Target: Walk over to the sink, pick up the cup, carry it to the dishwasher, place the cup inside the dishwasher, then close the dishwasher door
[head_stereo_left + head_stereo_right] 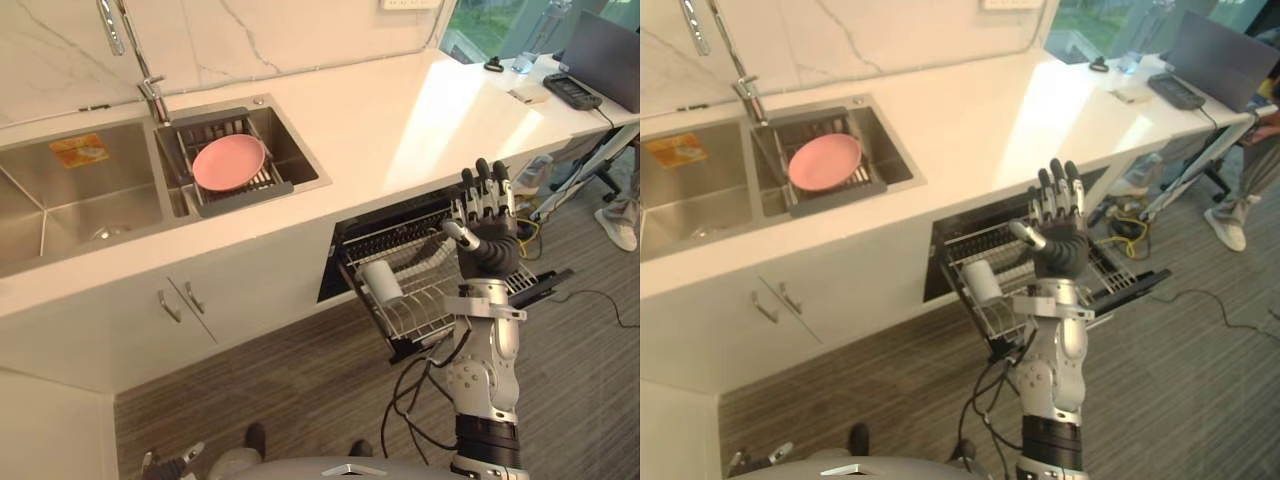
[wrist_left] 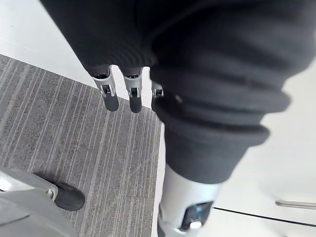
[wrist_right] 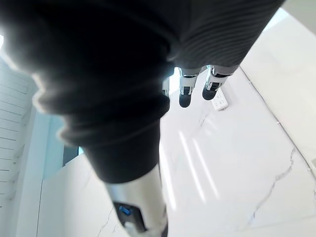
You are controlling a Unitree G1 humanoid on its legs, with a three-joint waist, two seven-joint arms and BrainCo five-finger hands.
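Just above the dishwasher rack (image 1: pixel 412 312) holding the cup (image 1: pixel 380 280), the right hand (image 1: pixel 491 247) hovers empty, fingers straight; a pink plate (image 1: pixel 229 162) sits in the sink (image 1: pixel 294 142).

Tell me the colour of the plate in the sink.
Pink. The plate shows best in the left eye view.

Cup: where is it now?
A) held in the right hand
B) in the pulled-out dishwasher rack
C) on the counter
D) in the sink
B: the white cup sits in the dishwasher rack, while the right hand is above the rack with straight fingers and holds nothing.
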